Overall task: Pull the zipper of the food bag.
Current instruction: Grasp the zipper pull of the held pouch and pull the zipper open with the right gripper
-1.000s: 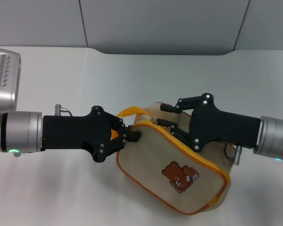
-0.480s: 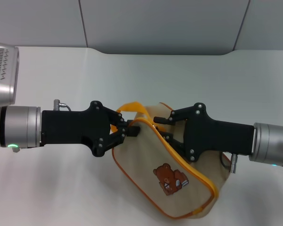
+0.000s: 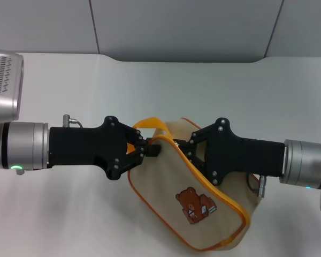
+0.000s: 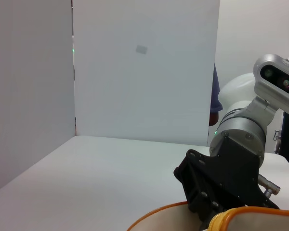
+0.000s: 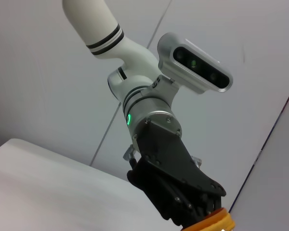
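Note:
The beige food bag (image 3: 166,184) with a brown bear print (image 3: 195,204) lies tilted on the white table (image 3: 214,91) in the head view. Its orange loop handle (image 3: 150,124) arches at its far left end. The orange-yellow zipper (image 3: 224,199) runs along its upper edge. My left gripper (image 3: 148,151) is shut on the bag's left end. My right gripper (image 3: 183,145) is closing on the zipper band near that end; the silver pull tab is hidden between its fingers. The left wrist view shows the right gripper's body (image 4: 221,187) and the bag's orange edge (image 4: 231,219).
Grey wall panels (image 3: 182,27) stand behind the table's far edge. The left arm's silver housing (image 3: 5,80) fills the left side, and the right arm's silver wrist (image 3: 305,163) fills the right. The right wrist view shows the left arm (image 5: 168,168).
The right gripper has moved left along the bag and its fingers are closing on the zipper band. The bag has turned slightly. The left gripper keeps its hold.

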You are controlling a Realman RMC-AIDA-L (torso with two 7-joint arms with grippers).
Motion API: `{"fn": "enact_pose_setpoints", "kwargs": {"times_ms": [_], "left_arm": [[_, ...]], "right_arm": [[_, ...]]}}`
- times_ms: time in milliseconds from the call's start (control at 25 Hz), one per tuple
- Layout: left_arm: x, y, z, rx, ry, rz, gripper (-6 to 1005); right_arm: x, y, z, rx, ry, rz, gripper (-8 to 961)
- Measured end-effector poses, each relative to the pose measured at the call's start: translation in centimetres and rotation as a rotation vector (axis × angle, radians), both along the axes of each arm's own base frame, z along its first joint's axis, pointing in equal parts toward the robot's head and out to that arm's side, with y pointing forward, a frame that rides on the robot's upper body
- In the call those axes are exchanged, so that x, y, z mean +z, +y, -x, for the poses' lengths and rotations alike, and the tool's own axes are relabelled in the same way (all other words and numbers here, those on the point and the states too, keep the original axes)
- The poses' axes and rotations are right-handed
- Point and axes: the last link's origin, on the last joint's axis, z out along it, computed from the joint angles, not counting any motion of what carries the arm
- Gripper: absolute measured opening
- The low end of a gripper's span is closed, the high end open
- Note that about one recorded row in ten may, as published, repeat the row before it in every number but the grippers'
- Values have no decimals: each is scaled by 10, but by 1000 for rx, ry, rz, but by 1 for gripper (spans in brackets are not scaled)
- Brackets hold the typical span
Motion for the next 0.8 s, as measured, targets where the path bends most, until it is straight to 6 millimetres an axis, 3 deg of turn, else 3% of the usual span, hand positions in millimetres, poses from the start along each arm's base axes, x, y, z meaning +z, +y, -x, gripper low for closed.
{"fn": "enact_pose_setpoints", "kwargs": {"times_ms": [120,320,600,800], "left_arm": [[1,0,2,8,-3,-5,56],[8,1,10,53,-26,-51,52],[20,2,24,111,-41,-111,56],[18,2,24,119,-44,-108,60]], "right_arm": [[0,-1,0,1,2,3,52],[5,-16,-15,-18,9,21,-2],[39,-61,-53,-114,64,84,14],[48,-73,-63,-155,73,98,26]]}}
